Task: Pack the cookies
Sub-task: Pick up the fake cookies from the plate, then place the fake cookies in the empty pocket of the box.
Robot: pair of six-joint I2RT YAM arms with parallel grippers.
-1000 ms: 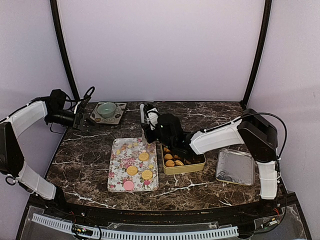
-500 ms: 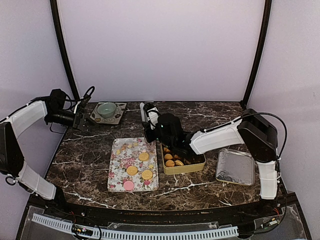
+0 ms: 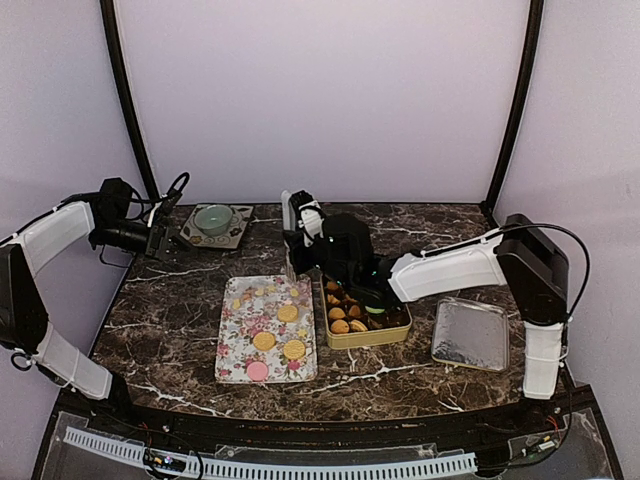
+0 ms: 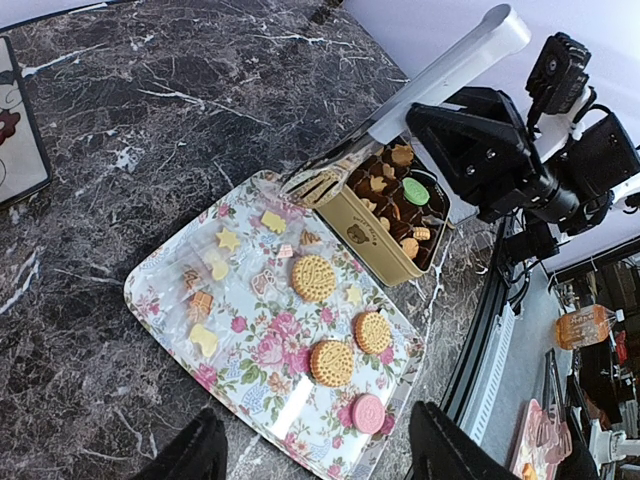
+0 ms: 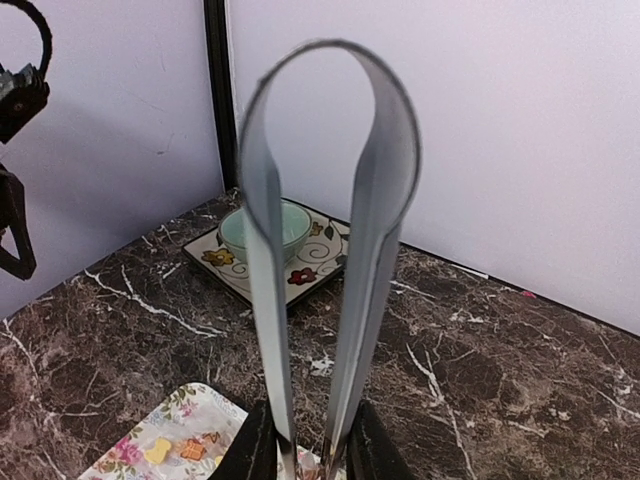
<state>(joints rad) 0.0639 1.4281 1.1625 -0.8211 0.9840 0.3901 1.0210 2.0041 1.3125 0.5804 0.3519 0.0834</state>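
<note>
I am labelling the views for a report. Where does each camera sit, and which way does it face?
Top external: above, behind the bases, facing down on the dark marble table; left arm and right arm show.
Left wrist: faces down on the flower-patterned rectangular tray; open left gripper at the bottom.
Right wrist: faces the back wall along silver metal tongs, clamped by the right gripper.
Shared: top and right wrist both show the pale green bowl.

Bright, even diffuse light, shadows faint. Pale sheen on the dark veined marble tabletop [image 4: 120,150] and flat silver metal lid [image 3: 470,334]. Top view slightly soft.
</note>
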